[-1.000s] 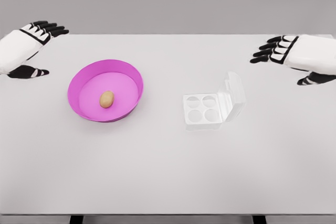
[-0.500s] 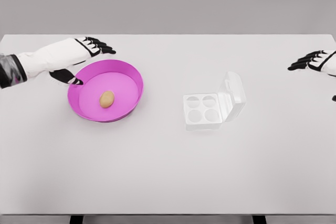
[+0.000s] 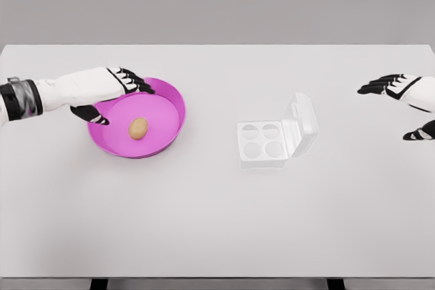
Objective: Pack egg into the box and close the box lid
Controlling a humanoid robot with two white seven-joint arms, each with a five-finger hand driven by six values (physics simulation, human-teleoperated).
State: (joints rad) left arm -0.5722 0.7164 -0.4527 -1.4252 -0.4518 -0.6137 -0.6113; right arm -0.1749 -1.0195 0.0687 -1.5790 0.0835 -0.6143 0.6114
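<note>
The box (image 3: pixel 277 136) sits about midway in the table's depth, right of the table's (image 3: pixel 217 222) centre, its clear lid (image 3: pixel 303 121) raised on the right side and all four cups vacant. The egg (image 3: pixel 138 128) lies at about the same depth, in the middle of the pink bowl (image 3: pixel 163 93), its long axis running roughly near-to-far with a slight tilt.

The left hand (image 3: pixel 109 93) hovers over the bowl's far-left rim, fingers spread, thumb lowered, holding nothing. The egg lies just beside it, toward the right and slightly nearer the viewer. This hand is judged far better placed for the pick.

The right hand (image 3: pixel 401 100) shows at the right edge, fingers open and empty, well apart from the egg.
</note>
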